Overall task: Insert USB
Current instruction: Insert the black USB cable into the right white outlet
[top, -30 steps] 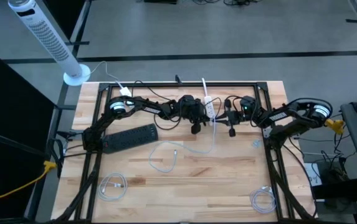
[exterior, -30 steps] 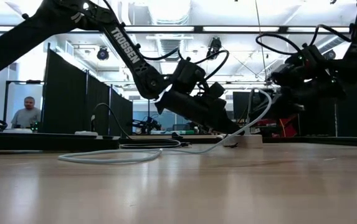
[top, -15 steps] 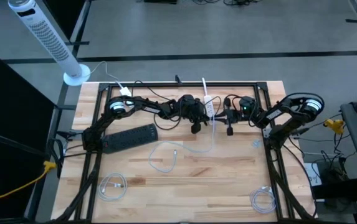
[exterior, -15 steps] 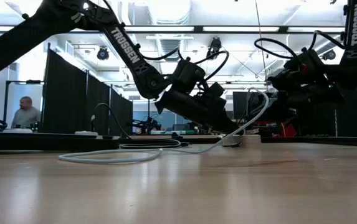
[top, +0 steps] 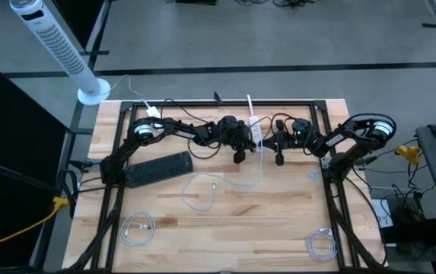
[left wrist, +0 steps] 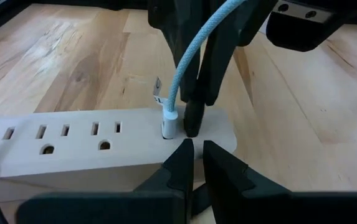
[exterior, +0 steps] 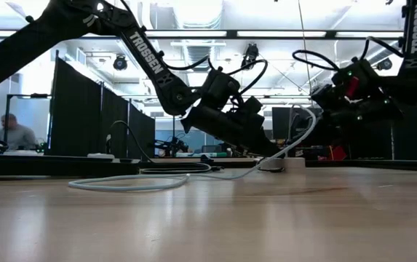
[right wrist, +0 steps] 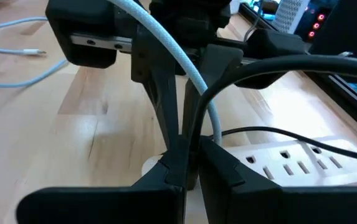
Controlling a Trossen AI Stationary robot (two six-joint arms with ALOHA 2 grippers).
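Note:
A white power strip [left wrist: 72, 140] lies flat on the wooden table, at the far middle in the high view [top: 256, 129]. A white USB plug [left wrist: 169, 123] stands upright in the top of the strip's end. Its pale braided cable [left wrist: 197, 50] arcs up and away, then trails onto the table [top: 202, 189]. My left gripper [left wrist: 197, 152] faces the strip's side wall at that end, open by a narrow gap with nothing between its fingers. My right gripper [right wrist: 188, 158] is shut, with its fingers [left wrist: 193, 115] standing right beside the plug. My left gripper: its fingertips [left wrist: 184, 149] are at the strip's side wall near the plug end, coming in level from the table's left; I cannot tell whether they touch it. My right gripper: its shut fingers [left wrist: 194, 124] slant down from the table's right onto the strip's top [left wrist: 218, 127], right beside the plug. I cannot tell whether they touch the plug.
A black power strip [top: 159, 167] lies on the table's left. Coiled white cables lie near the front left [top: 136, 226] and front right [top: 320, 243]. Dark cords cross the far edge behind the strip. A white tower fan [top: 54, 46] stands off the table's far left corner.
My right gripper has gone toward the table's left, closer to the white power strip and the plug. The left arm, the strip and the cable have kept their places.

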